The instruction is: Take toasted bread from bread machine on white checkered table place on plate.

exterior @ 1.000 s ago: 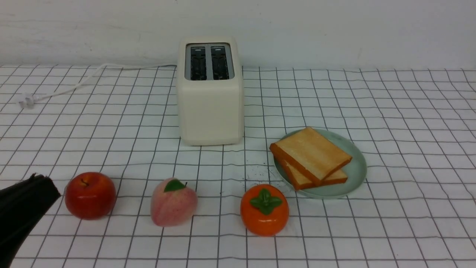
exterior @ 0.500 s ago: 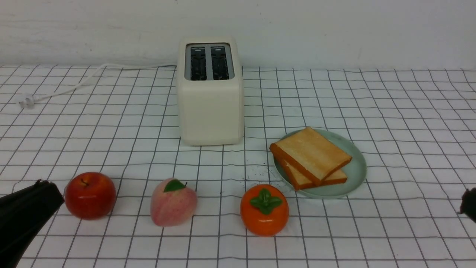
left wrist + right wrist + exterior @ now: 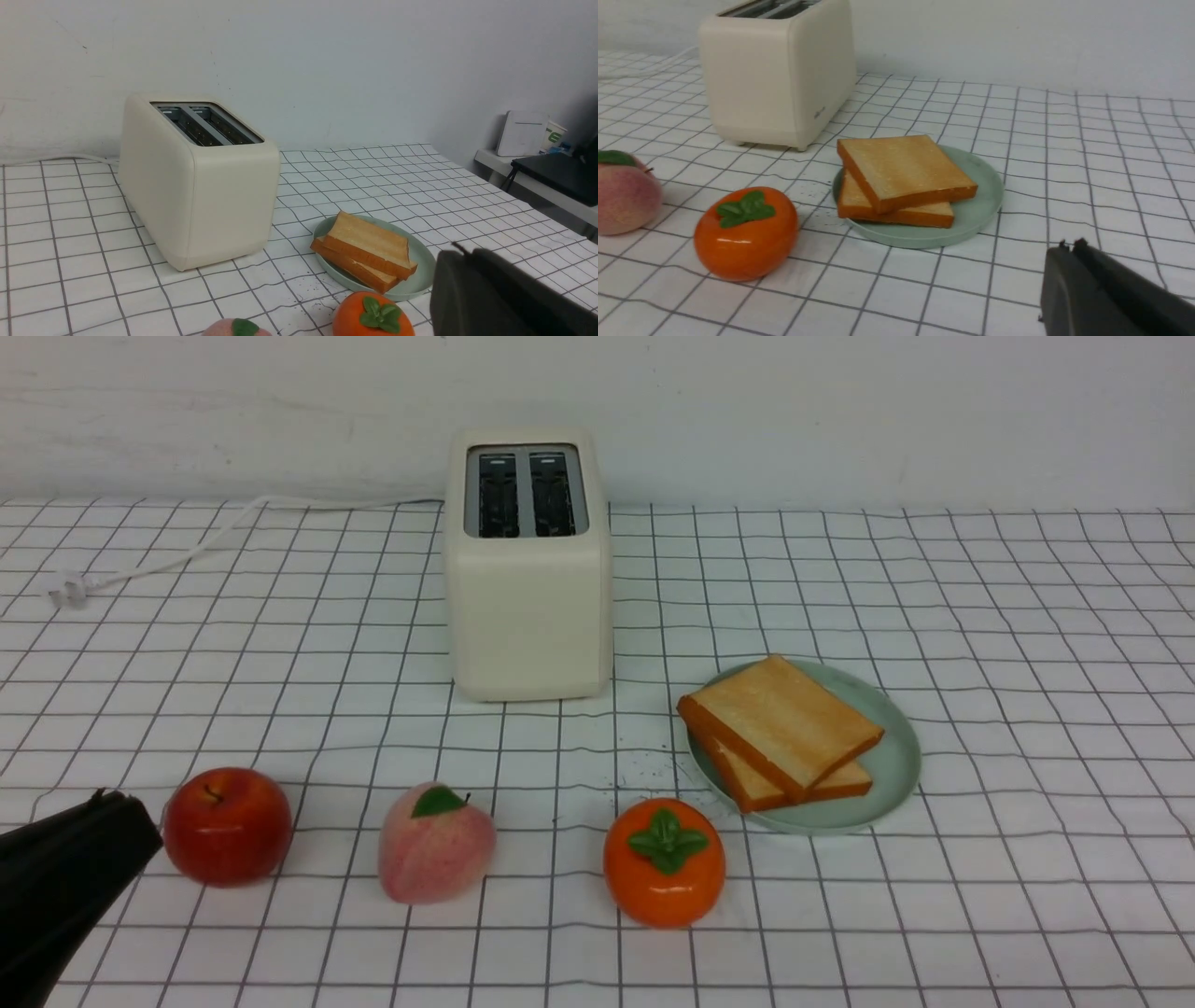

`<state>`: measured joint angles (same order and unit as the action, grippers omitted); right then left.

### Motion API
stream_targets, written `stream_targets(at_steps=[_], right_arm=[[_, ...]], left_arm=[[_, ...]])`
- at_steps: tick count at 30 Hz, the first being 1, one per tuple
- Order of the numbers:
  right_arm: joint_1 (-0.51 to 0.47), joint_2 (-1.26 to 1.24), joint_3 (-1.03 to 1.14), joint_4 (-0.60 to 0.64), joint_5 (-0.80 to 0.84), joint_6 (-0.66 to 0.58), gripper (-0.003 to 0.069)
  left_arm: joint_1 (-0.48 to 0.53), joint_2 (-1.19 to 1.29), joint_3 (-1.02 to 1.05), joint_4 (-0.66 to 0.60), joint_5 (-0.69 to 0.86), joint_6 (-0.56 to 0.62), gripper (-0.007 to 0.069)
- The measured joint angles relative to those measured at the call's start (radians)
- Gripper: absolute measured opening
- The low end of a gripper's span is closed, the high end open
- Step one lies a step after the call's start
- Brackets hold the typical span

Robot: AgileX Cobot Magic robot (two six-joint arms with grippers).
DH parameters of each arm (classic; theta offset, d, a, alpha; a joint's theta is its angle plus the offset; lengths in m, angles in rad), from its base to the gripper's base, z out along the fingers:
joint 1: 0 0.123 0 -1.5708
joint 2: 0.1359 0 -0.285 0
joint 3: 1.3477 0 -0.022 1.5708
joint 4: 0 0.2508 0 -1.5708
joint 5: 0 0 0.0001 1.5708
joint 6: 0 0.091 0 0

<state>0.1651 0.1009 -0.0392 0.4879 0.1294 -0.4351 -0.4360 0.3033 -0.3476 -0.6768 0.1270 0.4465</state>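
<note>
Two slices of toasted bread (image 3: 782, 719) lie stacked on the mint-green plate (image 3: 892, 770), right of the cream bread machine (image 3: 528, 607), whose two dark slots stand empty. All rest on the white checkered table (image 3: 1027, 644). My left gripper (image 3: 112, 803) is shut and holds nothing, high over the table at the front left, by the apple in the picture. The right gripper (image 3: 1066, 247) is out of the front view; its wrist view shows it shut and empty, well above the table in front of the plate (image 3: 980, 205) and the toasted bread (image 3: 903, 170).
A red apple (image 3: 227, 824), a pink peach (image 3: 435, 843) and an orange persimmon (image 3: 664, 861) stand in a row along the front. The bread machine's white cord (image 3: 187, 546) and plug trail off to the back left. A pale wall closes the back.
The right gripper's tip, seen at the right edge half a second ago, has left the front view. My left gripper has edged slightly right toward the apple.
</note>
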Motion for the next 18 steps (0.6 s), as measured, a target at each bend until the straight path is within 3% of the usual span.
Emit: stream_targets(at_steps=[13, 16, 18], right_arm=[[-0.073, -0.111, 0.065, -0.084, 0.129, 0.029, -0.002], [-0.074, -0.111, 0.065, -0.181, 0.157, 0.122, -0.002], [-0.074, -0.111, 0.065, -0.283, 0.187, 0.249, -0.002]], left_arm=[[0.0, 0.0, 0.0, 0.0, 0.001, 0.0, 0.0014], [0.0, 0.0, 0.0, 0.0, 0.002, 0.0, 0.0015], [0.0, 0.0, 0.0, 0.0, 0.002, 0.0, 0.0016]])
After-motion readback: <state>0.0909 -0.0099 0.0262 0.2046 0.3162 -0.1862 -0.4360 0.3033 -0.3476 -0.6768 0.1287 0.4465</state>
